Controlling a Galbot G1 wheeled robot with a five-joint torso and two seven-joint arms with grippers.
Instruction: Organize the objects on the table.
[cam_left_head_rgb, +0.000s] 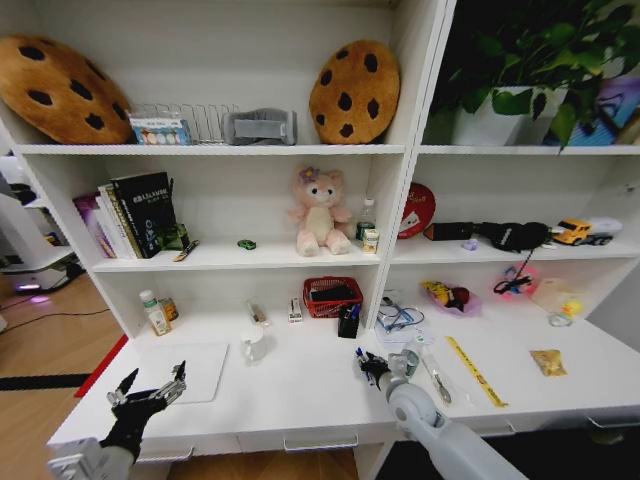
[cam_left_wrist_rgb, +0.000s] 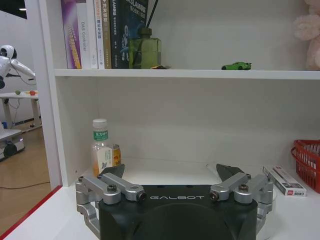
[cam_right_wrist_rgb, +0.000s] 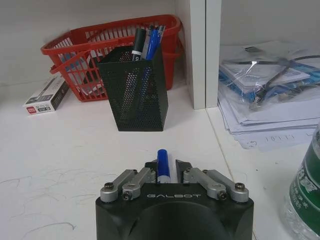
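Head view: the right end effector (cam_left_head_rgb: 366, 366) hovers low over the white tabletop (cam_left_head_rgb: 300, 385), closing around a blue pen (cam_left_head_rgb: 359, 353), just in front of the black mesh pen holder (cam_left_head_rgb: 348, 321) and the red basket (cam_left_head_rgb: 332, 296). The left end effector (cam_left_head_rgb: 150, 393) hangs released at the tabletop's front left corner, beside a flat white board (cam_left_head_rgb: 180, 370). A tiny green toy car (cam_left_head_rgb: 246, 244) sits on the shelf (cam_left_head_rgb: 240, 258) above, left of the pink bear (cam_left_head_rgb: 320, 212).

Left wrist view: the left end effector (cam_left_wrist_rgb: 172, 172) has its fingers spread wide, nothing between them. The green car (cam_left_wrist_rgb: 236, 66) rests on the shelf, well apart from the books (cam_left_wrist_rgb: 102, 32).

Right wrist view: the right end effector (cam_right_wrist_rgb: 162, 167) has the blue pen (cam_right_wrist_rgb: 162, 164) between its fingertips, not yet gripped. The mesh holder (cam_right_wrist_rgb: 135, 92) stands ahead on the tabletop, pens inside, touching the red basket (cam_right_wrist_rgb: 87, 52) behind it.
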